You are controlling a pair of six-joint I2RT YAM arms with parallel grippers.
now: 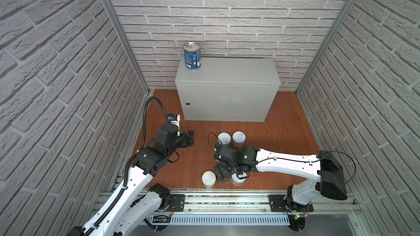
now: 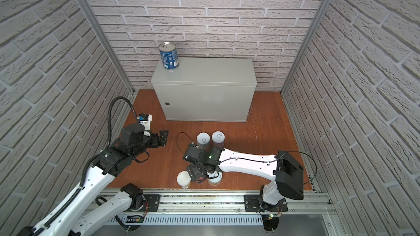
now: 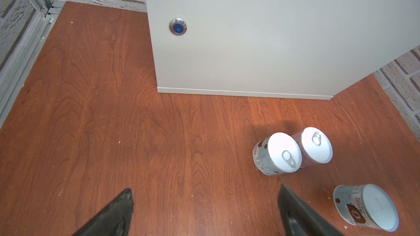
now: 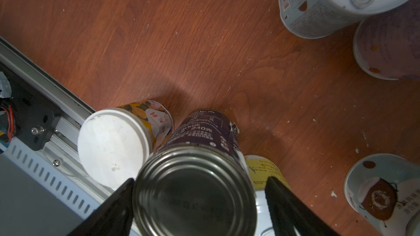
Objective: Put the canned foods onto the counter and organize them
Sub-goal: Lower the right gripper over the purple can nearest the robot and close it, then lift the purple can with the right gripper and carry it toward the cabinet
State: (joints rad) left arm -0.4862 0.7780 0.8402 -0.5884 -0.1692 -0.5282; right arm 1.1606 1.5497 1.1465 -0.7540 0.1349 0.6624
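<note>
Across the floor (image 1: 284, 132), before the grey desk (image 1: 227, 73) bearing only the blue can (image 1: 192, 56), I see the other cans (image 1: 238, 138) standing. My right hand (image 4: 200, 179) straddles the dark can (image 4: 193, 155), not yet clamped; my left hand (image 3: 205, 188) gapes empty. Yellow cans (image 4: 113, 146) crowd both sides, so a finger could topple one. The dark label shows "240".

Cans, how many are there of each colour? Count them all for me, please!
Yellow cans: 2
Pale blue cans: 2
Pinkish can: 1
Dark can: 1
Blue can, up on the counter: 1
Total: 7
</note>
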